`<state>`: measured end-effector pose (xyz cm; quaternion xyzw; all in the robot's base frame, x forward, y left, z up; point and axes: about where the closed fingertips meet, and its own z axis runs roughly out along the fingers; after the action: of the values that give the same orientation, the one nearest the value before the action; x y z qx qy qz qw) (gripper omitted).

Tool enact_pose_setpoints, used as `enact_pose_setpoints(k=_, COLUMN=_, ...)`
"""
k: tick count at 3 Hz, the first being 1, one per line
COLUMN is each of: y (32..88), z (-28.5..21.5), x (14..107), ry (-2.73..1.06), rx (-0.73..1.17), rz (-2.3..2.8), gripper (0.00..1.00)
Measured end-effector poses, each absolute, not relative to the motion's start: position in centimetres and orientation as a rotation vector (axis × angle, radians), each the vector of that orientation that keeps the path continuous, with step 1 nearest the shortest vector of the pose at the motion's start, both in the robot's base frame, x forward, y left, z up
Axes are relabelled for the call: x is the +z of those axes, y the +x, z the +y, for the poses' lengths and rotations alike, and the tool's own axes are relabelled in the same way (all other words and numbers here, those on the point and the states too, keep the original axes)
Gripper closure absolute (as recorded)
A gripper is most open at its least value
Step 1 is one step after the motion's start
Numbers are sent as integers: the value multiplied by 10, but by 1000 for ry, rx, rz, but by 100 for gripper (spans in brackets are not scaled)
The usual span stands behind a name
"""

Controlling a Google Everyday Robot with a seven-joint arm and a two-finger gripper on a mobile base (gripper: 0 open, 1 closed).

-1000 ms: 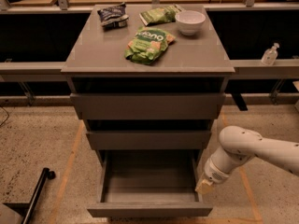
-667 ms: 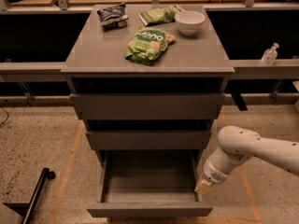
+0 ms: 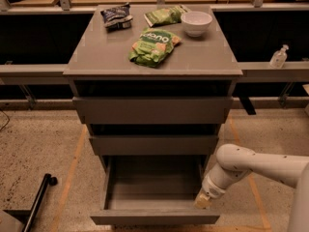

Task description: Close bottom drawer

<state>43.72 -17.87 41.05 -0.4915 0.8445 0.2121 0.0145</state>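
Observation:
The bottom drawer (image 3: 154, 217) of the grey cabinet stands pulled far out, and its plain grey tray looks empty. Its flat front panel is at the bottom edge of the camera view. My gripper (image 3: 203, 200) comes in from the right on a white arm (image 3: 256, 166). It sits at the drawer's right front corner, just above the front panel, against the right side wall. The two drawers above are nearly closed.
On the cabinet top (image 3: 96, 57) lie a green snack bag (image 3: 153, 45), a second green bag (image 3: 165, 15), a dark bag (image 3: 117, 15) and a white bowl (image 3: 196, 22). A sanitiser bottle (image 3: 278, 57) stands on the right ledge. A black pole (image 3: 38, 202) lies on the floor at left.

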Motion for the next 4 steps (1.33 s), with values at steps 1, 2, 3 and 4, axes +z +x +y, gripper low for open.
enact_pose_setpoints(k=1, y=441, z=-171, x=371, ry=-1495, rx=682, rz=2658, gripper=100)
enact_pose_setpoints(k=2, y=438, z=-162, x=325, ry=-1478, rx=762, rz=2727, gripper=100)
enact_pose_setpoints(k=3, y=433, z=-160, x=316, ry=-1478, rx=784, rz=2736, gripper=100)
enact_pose_setpoints(k=4, y=428, z=-164, x=308, ry=-1471, rx=734, rz=2779, gripper=100)
